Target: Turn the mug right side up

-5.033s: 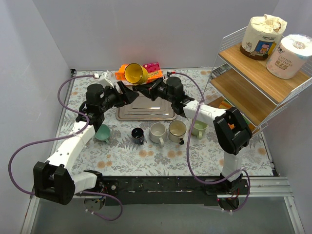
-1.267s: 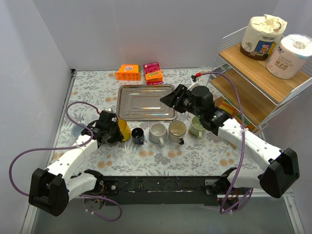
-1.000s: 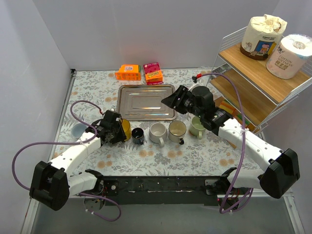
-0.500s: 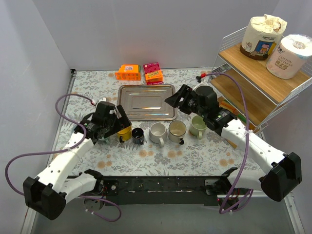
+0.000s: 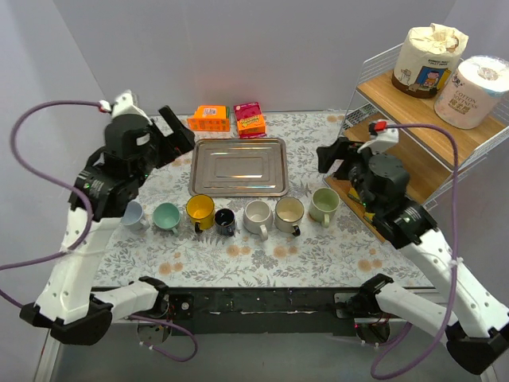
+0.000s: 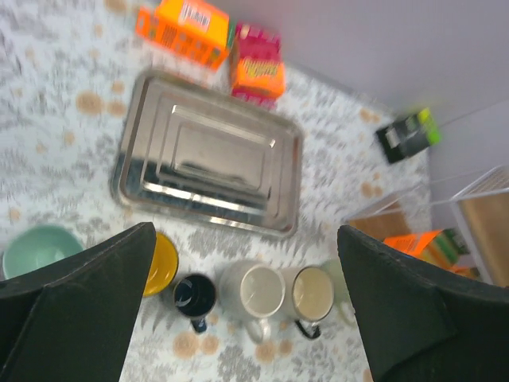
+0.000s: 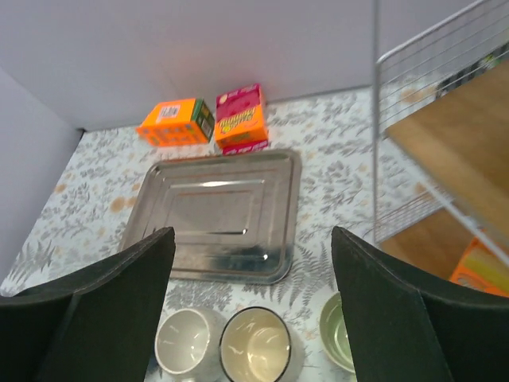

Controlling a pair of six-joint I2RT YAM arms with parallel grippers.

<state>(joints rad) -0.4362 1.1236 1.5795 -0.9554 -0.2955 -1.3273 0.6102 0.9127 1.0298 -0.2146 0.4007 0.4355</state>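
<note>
The yellow mug (image 5: pixel 200 212) stands upright with its mouth up, third from the left in a row of several mugs near the table's front. In the left wrist view the yellow mug (image 6: pixel 163 263) shows partly behind the left finger (image 6: pixel 75 306). My left gripper (image 5: pixel 176 135) hangs open high above the table's left side, well clear of the mug, with nothing between its fingers. My right gripper (image 5: pixel 331 156) is open and empty too, raised over the right end of the row, above the green mug (image 5: pixel 324 204).
A steel tray (image 5: pixel 238 165) lies behind the row. An orange box (image 5: pixel 208 118) and a pink box (image 5: pixel 249 118) sit at the back wall. A wire and wood shelf (image 5: pixel 413 135) with toilet rolls (image 5: pixel 430 56) stands at the right.
My left gripper has let go of the yellow mug, opened wide and risen up and back to the left. My right arm has drawn back to the right, its jaws opening wider.
</note>
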